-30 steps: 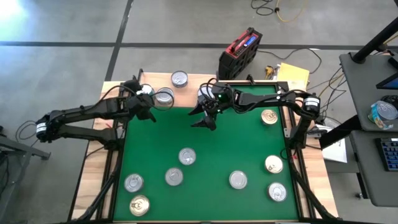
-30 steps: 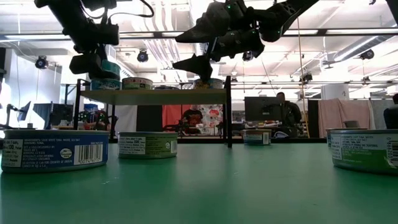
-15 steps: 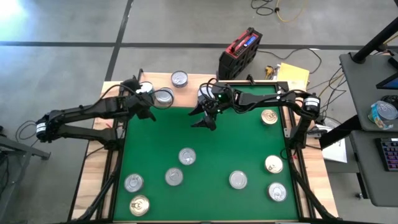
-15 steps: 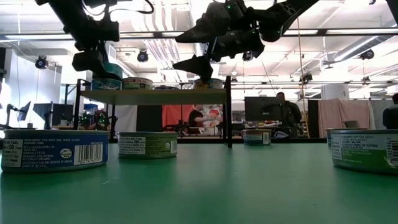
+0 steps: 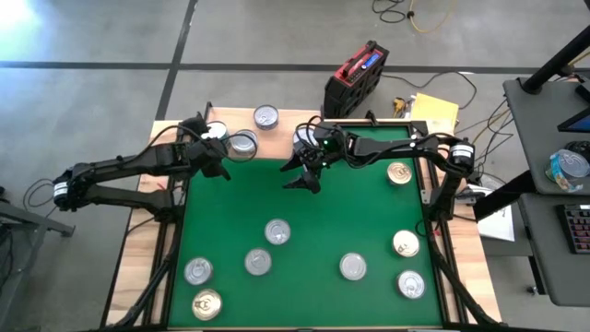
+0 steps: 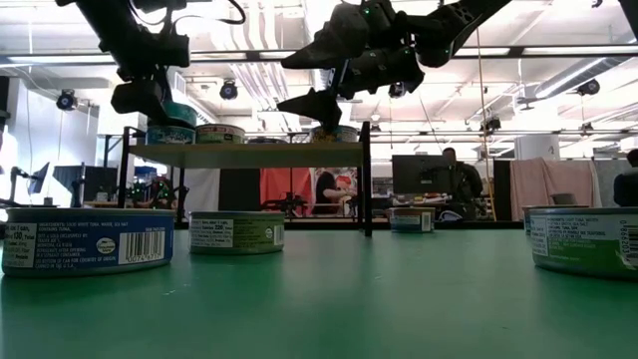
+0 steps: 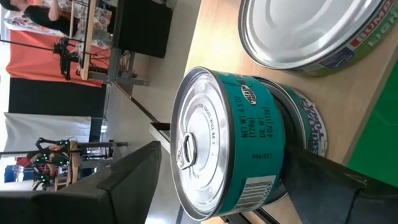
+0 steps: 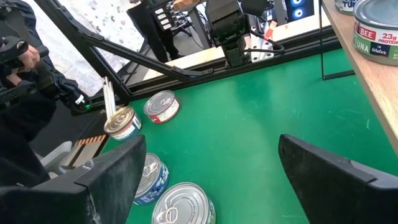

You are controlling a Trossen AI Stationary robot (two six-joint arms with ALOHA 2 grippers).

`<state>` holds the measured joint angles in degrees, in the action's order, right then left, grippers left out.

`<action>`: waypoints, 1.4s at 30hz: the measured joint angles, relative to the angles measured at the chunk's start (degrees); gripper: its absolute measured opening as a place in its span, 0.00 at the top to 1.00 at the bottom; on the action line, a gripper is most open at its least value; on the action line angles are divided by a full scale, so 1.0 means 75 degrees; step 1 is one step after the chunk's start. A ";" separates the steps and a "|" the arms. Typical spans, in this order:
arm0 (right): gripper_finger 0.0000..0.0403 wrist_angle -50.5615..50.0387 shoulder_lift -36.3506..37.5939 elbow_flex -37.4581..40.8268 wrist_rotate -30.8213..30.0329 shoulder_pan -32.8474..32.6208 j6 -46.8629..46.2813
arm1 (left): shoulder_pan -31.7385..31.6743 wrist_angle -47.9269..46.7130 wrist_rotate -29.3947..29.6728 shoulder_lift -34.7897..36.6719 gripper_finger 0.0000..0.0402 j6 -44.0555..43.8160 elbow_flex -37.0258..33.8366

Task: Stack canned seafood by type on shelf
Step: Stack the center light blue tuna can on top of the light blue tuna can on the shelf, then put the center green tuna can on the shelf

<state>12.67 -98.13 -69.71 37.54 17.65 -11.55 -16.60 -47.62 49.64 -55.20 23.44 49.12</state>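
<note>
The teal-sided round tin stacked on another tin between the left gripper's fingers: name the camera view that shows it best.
The left wrist view: the teal-sided round tin is large in mid-frame, silver pull-tab lid and label plain, sitting on a second tin. The high view shows only a silver top largely under the left gripper. The low view gives a small teal side on the light-wood shelf. The right wrist view misses it.

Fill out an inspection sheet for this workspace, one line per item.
Surface: green mat on wooden table.
Job's things: eight tins loose on mat, e.g. gold-topped tin; teal tin stacked on another on the shelf.
Clutter: nothing seen on mat.
Grippers: left claw open around the teal tin; right claw open, empty, above mat.
Cables: yellow cable on floor.
Surroundings: red case; people beyond the table.
</note>
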 joint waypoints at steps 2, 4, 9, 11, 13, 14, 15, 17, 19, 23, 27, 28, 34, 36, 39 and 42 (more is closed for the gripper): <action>0.11 0.0000 0.0000 0.0000 0.0000 0.0000 -0.0004 | 0.0000 -0.0012 -0.0015 0.0000 0.26 -0.0003 0.0007; 0.11 0.0000 0.0000 0.0000 0.0000 0.0000 -0.0061 | 0.0004 -0.0061 -0.0100 0.0000 0.26 -0.0022 0.0096; 0.11 0.0000 0.0000 0.0000 0.0000 0.0000 -0.0067 | 0.0009 -0.0137 -0.0359 0.0000 0.26 -0.0070 0.0253; 0.11 0.0000 0.0000 0.0000 0.0000 0.0000 -0.0067 | 0.0009 -0.0278 -0.0360 0.0000 0.26 -0.0075 0.0255; 0.11 0.0000 0.0000 0.0000 0.0000 0.0001 -0.0067 | 0.0009 -0.0436 -0.0360 0.0000 0.26 -0.0147 0.0251; 0.11 0.0000 0.0000 0.0000 0.0000 0.0001 -0.0067 | 0.0009 -0.0487 -0.0360 0.0000 0.26 -0.0205 0.0251; 0.11 0.0002 0.0000 0.0000 0.0000 0.0001 -0.0067 | 0.0009 -0.0489 -0.0360 0.0000 0.26 -0.0255 0.0251; 0.11 0.0000 0.0000 0.0000 0.0000 0.0002 -0.0067 | 0.0009 -0.0493 -0.0360 0.0000 0.26 -0.0315 0.0251; 0.11 0.0000 0.0000 0.0000 0.0000 0.0003 -0.0068 | 0.0009 -0.0495 -0.0360 0.0000 0.26 -0.0337 0.0251; 0.11 0.0003 0.0000 0.0000 -0.0002 0.0001 -0.0160 | 0.0009 -0.0543 -0.0360 0.0000 0.26 -0.0341 0.0248; 0.11 0.0003 0.0000 0.0000 0.0000 0.0001 -0.0200 | 0.0009 -0.0599 -0.0360 0.0000 0.26 -0.0344 0.0248; 0.11 0.0003 0.0000 0.0000 0.0000 0.0000 -0.0230 | 0.0009 -0.0639 -0.0360 0.0000 0.26 -0.0380 0.0249; 0.11 0.0003 0.0000 -0.0001 -0.0003 0.0002 -0.0388 | 0.0009 -0.1421 -0.0359 -0.0038 0.26 -0.0932 0.0610; 0.11 0.0000 0.0000 -0.0002 -0.0003 0.0000 -0.0399 | 0.0008 -0.1545 -0.0361 -0.0038 0.26 -0.1091 0.0753; 0.11 0.0003 0.0000 0.0000 -0.0003 0.0000 -0.0415 | 0.0070 -0.1965 -0.0999 -0.0038 0.26 -0.1229 0.0994; 0.11 0.0000 0.0000 0.0000 -0.0003 0.0000 -0.0224 | 0.0296 -0.2001 -0.2653 -0.0038 0.26 -0.1600 0.1312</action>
<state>12.67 -98.13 -69.72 37.52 17.65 -13.23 -14.38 -62.62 29.74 -55.48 11.44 58.96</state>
